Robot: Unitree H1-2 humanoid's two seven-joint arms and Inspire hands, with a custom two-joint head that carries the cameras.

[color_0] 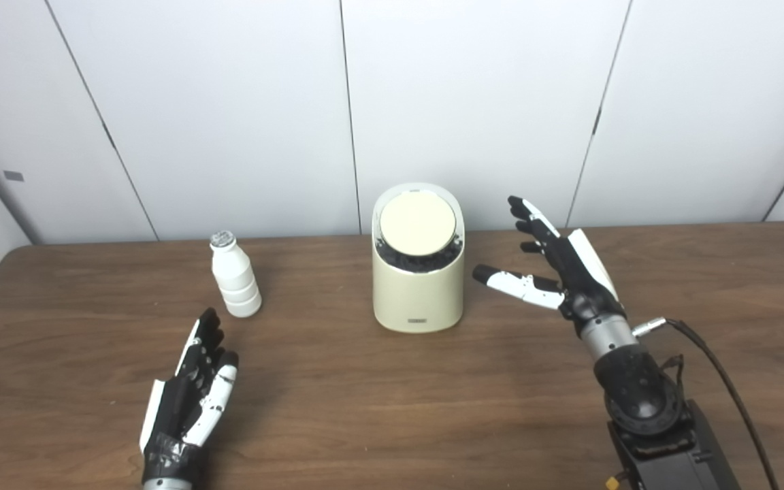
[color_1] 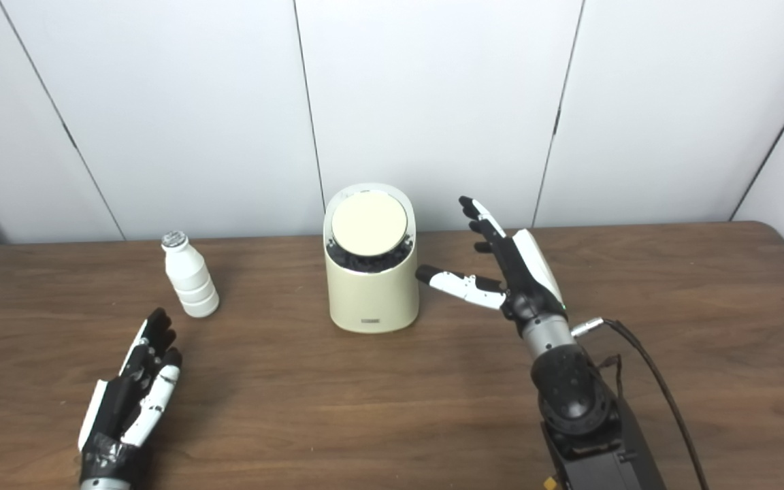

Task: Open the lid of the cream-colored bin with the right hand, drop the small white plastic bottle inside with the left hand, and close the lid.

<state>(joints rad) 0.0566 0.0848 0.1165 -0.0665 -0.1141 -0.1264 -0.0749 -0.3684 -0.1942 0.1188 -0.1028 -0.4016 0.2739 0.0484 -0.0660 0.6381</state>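
Cream-colored bin (color_0: 418, 286), lid (color_0: 418, 224) shut, between spread-fingered right hand (color_0: 559, 262) poised for the lid and empty, straight-fingered left hand (color_0: 191, 388) near upright bottle (color_0: 234, 275).

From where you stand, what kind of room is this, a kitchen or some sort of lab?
Most likely a robot test room, not a kitchen: a bare wooden table against plain white wall panels, set only with a cream bin and a small white bottle.
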